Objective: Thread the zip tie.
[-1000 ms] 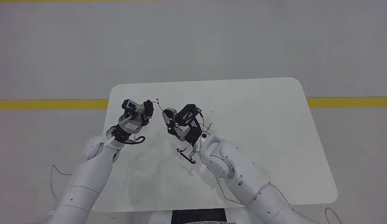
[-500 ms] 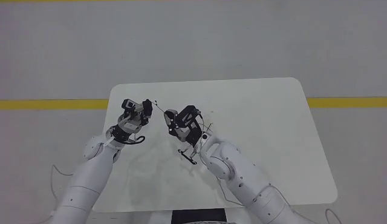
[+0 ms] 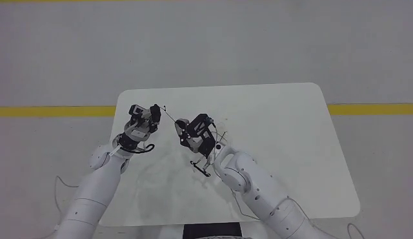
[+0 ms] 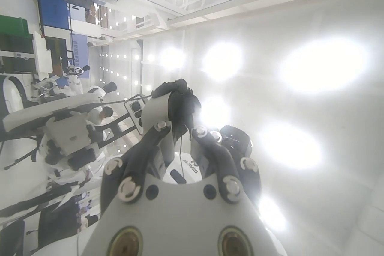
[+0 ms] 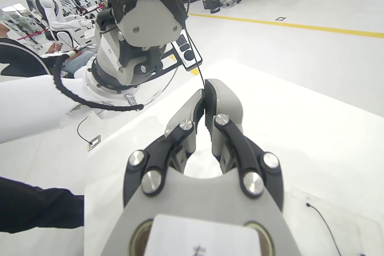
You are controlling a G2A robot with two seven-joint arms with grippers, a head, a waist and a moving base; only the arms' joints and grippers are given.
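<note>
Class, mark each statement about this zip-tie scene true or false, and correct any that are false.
1. The right tool is shut on the zip tie. True.
2. The zip tie lies flat on the table. False: it is held in the air between the two tools.
3. The left tool grips the other end of the zip tie. True.
4. Both tools are over the table's right half. False: in the top view they are over its left half.

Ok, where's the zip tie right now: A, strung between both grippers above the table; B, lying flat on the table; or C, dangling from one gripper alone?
A: the thin black zip tie stretches from the shut right gripper to the left gripper, clear of the table.
</note>
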